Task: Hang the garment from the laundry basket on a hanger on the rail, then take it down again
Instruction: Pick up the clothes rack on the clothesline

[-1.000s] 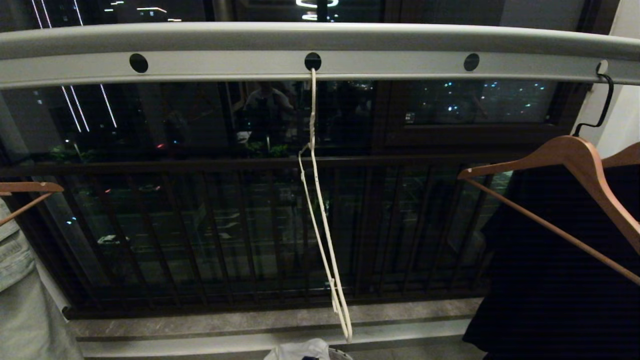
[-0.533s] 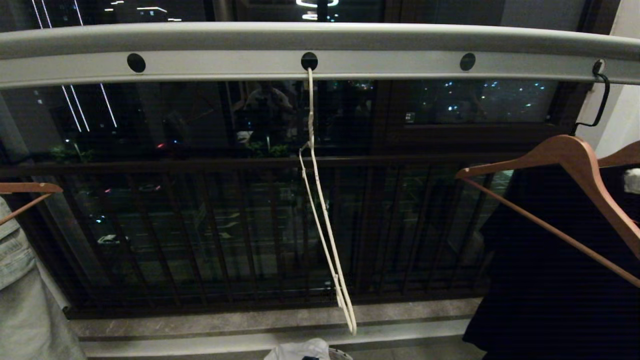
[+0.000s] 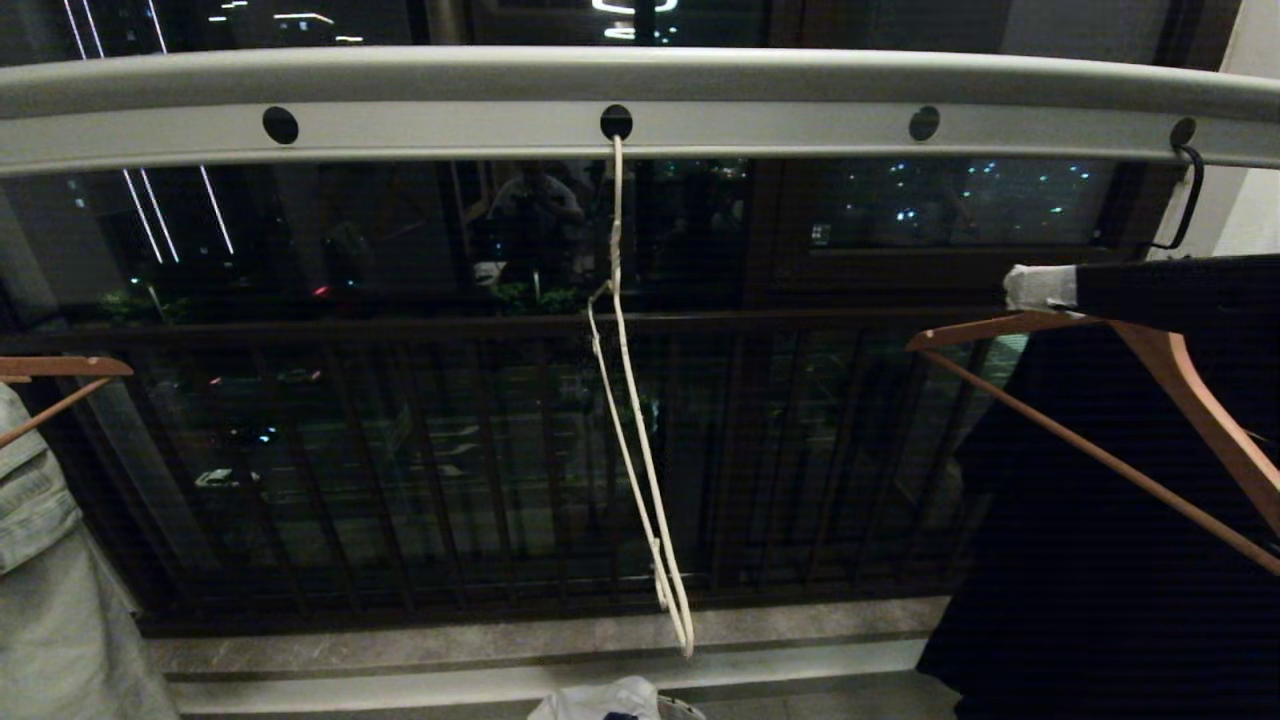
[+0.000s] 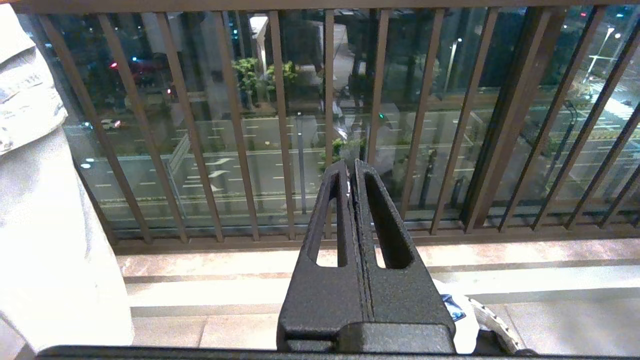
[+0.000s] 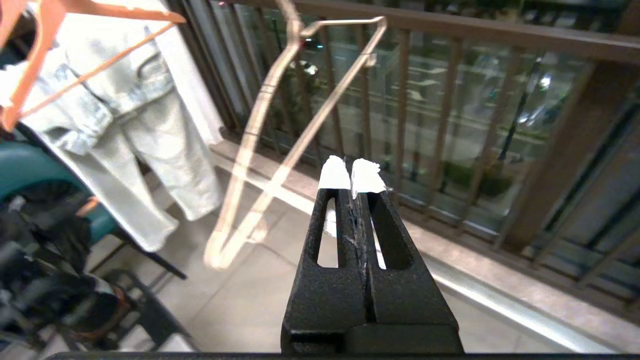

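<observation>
We see the rail (image 3: 640, 95) as smooth matt grey metal, the hanger (image 3: 640, 450) as thin pale wire, the wooden hanger (image 3: 1190, 400) satin brown, and our right gripper (image 5: 352, 172) grainy matt black, white-taped tips

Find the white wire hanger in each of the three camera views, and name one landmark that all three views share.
Head view: the white wire hanger hangs at centre from the middle hole of the rail, seen nearly edge-on.
Left wrist view: not in it.
Right wrist view: it hangs upper left of centre, beyond the shut right gripper, seen as an open triangle.
Shared landmark: the dark balcony railing.
</observation>
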